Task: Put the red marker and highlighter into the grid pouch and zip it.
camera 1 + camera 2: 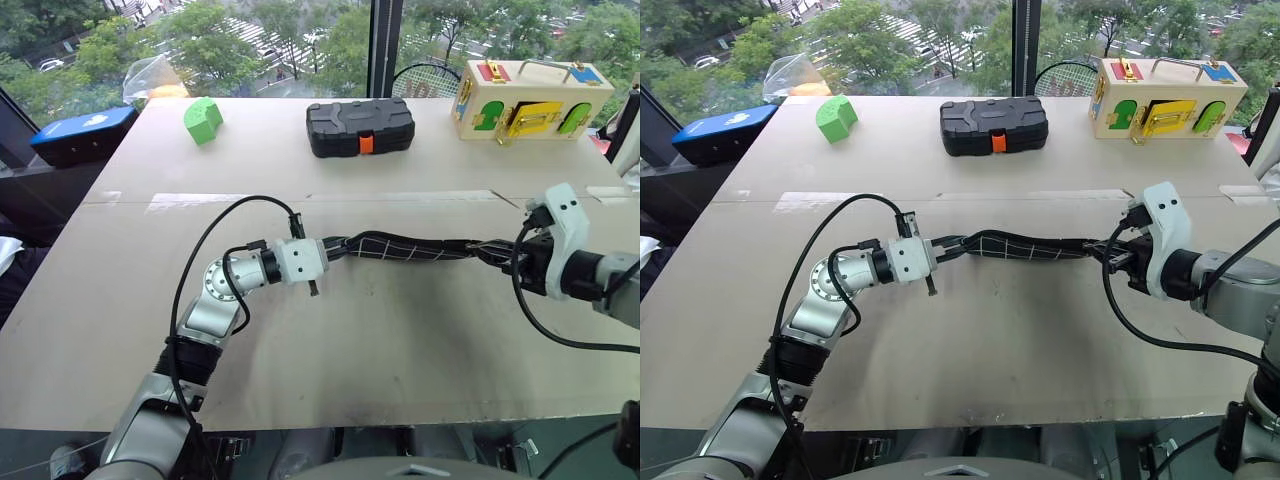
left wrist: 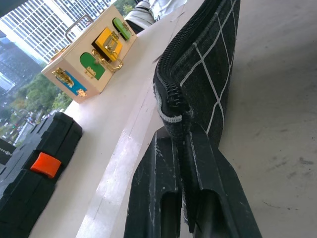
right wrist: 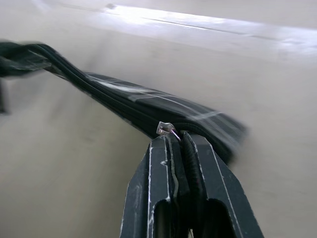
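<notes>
You clamped the left hand (image 1: 322, 252) on one end of the grid pouch (image 1: 400, 246) and the right hand (image 1: 508, 256) on the other, stretching it taut for zipping.

Head stereo pair: looks forward and down over the worktop (image 1: 400, 330), both eyes sharing the whole surface. Wrist cameras: each sights along its own jaws, very close to opposite ends of the grid pouch (image 1: 410, 246).

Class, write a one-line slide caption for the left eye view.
Both grippers, left gripper and right gripper, hold the grid pouch stretched between them above the table.
</notes>
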You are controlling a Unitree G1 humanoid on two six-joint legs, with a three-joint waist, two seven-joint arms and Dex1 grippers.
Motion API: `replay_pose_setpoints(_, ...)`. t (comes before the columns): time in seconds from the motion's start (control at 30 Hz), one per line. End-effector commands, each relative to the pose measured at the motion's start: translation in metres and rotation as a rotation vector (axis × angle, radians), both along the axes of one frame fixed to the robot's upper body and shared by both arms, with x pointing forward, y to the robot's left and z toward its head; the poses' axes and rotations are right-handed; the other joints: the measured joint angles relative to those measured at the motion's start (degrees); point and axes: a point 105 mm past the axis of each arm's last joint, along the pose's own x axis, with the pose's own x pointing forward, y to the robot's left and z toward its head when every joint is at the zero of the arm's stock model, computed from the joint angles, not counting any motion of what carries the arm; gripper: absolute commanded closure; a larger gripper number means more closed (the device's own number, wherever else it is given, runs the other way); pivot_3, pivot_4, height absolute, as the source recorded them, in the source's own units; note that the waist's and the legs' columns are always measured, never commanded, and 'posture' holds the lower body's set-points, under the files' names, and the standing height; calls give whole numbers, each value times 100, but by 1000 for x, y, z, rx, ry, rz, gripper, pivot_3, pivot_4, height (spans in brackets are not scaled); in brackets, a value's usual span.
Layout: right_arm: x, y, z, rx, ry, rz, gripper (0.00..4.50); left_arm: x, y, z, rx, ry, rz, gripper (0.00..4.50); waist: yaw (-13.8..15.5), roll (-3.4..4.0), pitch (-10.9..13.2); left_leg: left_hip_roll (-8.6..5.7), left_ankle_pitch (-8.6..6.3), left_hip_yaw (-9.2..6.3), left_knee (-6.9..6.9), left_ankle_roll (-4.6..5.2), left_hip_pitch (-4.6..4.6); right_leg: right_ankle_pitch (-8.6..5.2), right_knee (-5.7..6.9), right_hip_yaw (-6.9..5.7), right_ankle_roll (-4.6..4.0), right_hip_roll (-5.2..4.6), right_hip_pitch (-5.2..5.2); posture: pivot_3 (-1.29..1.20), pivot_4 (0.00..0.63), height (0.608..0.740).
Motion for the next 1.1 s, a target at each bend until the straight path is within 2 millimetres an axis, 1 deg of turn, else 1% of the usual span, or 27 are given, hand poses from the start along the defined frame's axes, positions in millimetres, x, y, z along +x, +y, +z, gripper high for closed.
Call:
replay_pose_setpoints(0.03, -1, -32, 6, -201, -50, -149, 4422, 2, 6, 7, 2, -44, 25, 4500, 28, -1, -1, 0, 0, 0, 0, 0, 0, 0, -1, 0, 0, 0, 0, 0, 150, 740)
replay_pose_setpoints(0.1, -2, -37, 7, -193, -53, -165, 4422, 3, 7, 7, 5, -60, 32, 4500, 63, -5, -2, 0, 0, 0, 0, 0, 0, 0, -2, -1, 0, 0, 2, 0, 150, 740)
replay_pose_setpoints(0.17, -4, -37, 7, -184, -59, -159, 4422, 4, 8, 7, 17, -82, 38, 4500, 75, -5, -2, 0, 0, 1, 3, 0, 0, 0, -4, -1, 0, 0, 3, 0, 150, 740)
replay_pose_setpoints(0.2, -5, -34, 6, -169, -66, -140, 4422, 4, 7, 6, 29, -92, 33, 4500, 78, -5, -2, 0, 0, 1, 4, 0, 0, 0, -4, -1, 0, 0, 3, 0, 150, 740)
replay_pose_setpoints(0.27, -10, -27, 0, -147, -55, -92, 4422, 3, 7, 5, 63, -148, 27, 4500, 79, -4, -2, 0, 0, 1, 3, 1, -2, 0, -4, -1, 0, 0, 3, 0, 150, 740)
replay_pose_setpoints(0.3, -12, -26, -4, -155, -52, -78, 4422, 1, 6, 2, 75, -150, 13, 4500, 79, -4, -2, 0, -1, 0, 2, 1, -1, 0, -4, -2, 0, 0, 3, 0, 150, 740)
replay_pose_setpoints(0.33, -14, -28, -7, -164, -45, -76, 3879, -2, 5, 0, 91, -146, -12, 4500, 81, -3, -1, 0, -1, 1, 1, 1, 0, 0, -5, -1, 1, 0, 3, 0, 150, 740)
replay_pose_setpoints(0.37, -19, -26, -10, -156, -46, -54, 3519, -6, 6, -2, 98, -135, -36, 4192, 82, -3, -1, 0, -1, 1, 1, 2, -2, 0, -6, -2, 1, 0, 3, 0, 150, 740)
replay_pose_setpoints(0.43, -29, -27, -16, -159, -50, -29, 2629, -14, 8, -5, 100, -89, -71, 3612, 85, -4, -1, 0, -2, -2, 1, 2, -2, 0, -8, -5, 1, -1, 4, 0, 150, 740)
replay_pose_setpoints(0.47, -35, -27, -18, -177, -61, -4, 2228, -18, 10, -6, 101, -70, -84, 3227, 86, -2, -1, 1, -2, -4, -1, 3, -3, -1, -9, -7, 1, -1, 4, 0, 150, 740)
replay_pose_setpoints(0.5, -39, -26, -20, -184, -77, 18, 1573, -20, 12, -7, 97, -54, -87, 2647, 79, 0, 1, 1, -3, -4, -3, 4, -2, -1, -10, -7, 2, -1, 4, 0, 150, 740)
replay_pose_setpoints(0.53, -48, -23, -19, -142, -105, 50, 1109, -24, 19, -5, 51, 21, -66, 2094, 77, 3, 3, 1, -4, -2, -3, 5, 0, -2, -10, -5, 3, -2, 4, 0, 150, 740)
replay_pose_setpoints(0.6, -62, -24, -17, -127, -162, 73, 242, -32, 34, -3, -44, 191, -33, 1245, 73, 1, 2, 3, -8, -1, 0, 14, 2, -2, -8, -4, 3, -1, 6, 0, 150, 740)
replay_pose_setpoints(0.63, -67, -26, -17, -120, -186, 67, 0, -38, 42, -1, -100, 297, -25, 754, 64, 1, 2, 7, -16, -3, -1, 26, 4, -3, -7, -5, 4, 1, 7, 0, 150, 740)
replay_pose_setpoints(0.67, -72, -26, -16, -89, -210, 76, 0, -43, 48, -1, -123, 364, -14, 411, 59, 2, 3, 12, -16, -1, -1, 26, 12, -3, -6, -4, 4, 4, 10, 0, 150, 740)
replay_pose_setpoints(0.7, -78, -29, -14, -106, -262, 90, 0, -51, 56, -1, -153, 456, -9, 152, 56, 3, 3, 12, -16, -1, 0, 26, 12, -3, -4, -4, 4, 5, 11, 0, 150, 740)
replay_pose_setpoints(0.77, -91, -32, -14, -159, -333, 135, 0, -63, 68, 1, -205, 584, 5, 152, 58, 9, 12, 15, -19, 4, 5, 31, 20, -3, -5, -2, 5, 7, 17, 0, 150, 740)
replay_pose_setpoints(0.87, -118, -51, -25, -189, -321, 121, 0, -80, 94, -3, -225, 744, 89, 152, 76, 33, 34, 25, -27, 7, -1, 41, 43, -8, -10, -6, 10, 11, 41, 0, 150, 740)
replay_pose_setpoints(0.93, -136, -64, -32, -228, -292, 106, 0, -92, 106, -10, -200, 820, 137, 152, 76, 51, 46, 27, -30, 7, -7, 44, 50, -11, -16, -5, 12, 11, 51, 0, 150, 740)
replay_pose_setpoints(1.0, -145, -73, -35, -259, -287, 95, 0, -100, 113, -15, -186, 852, 170, 152, 76, 56, 52, 27, -33, 15, -12, 46, 54, -12, -16, 2, 13, 10, 52, 0, 150, 740)
replay_pose_setpoints(1.07, -148, -77, -36, -274, -297, 96, 0, -102, 116, -14, -220, 874, 175, 152, 73, 47, 57, 28, -34, 21, -13, 45, 56, -23, -16, 7, 28, 9, 52, 0, 150, 740)
replay_pose_setpoints(1.1, -148, -78, -36, -278, -301, 99, 0, -103, 115, -13, -226, 884, 169, 152, 73, 47, 57, 30, -34, 23, -13, 44, 56, -36, -16, 11, 11, 8, 52, 0, 150, 740)
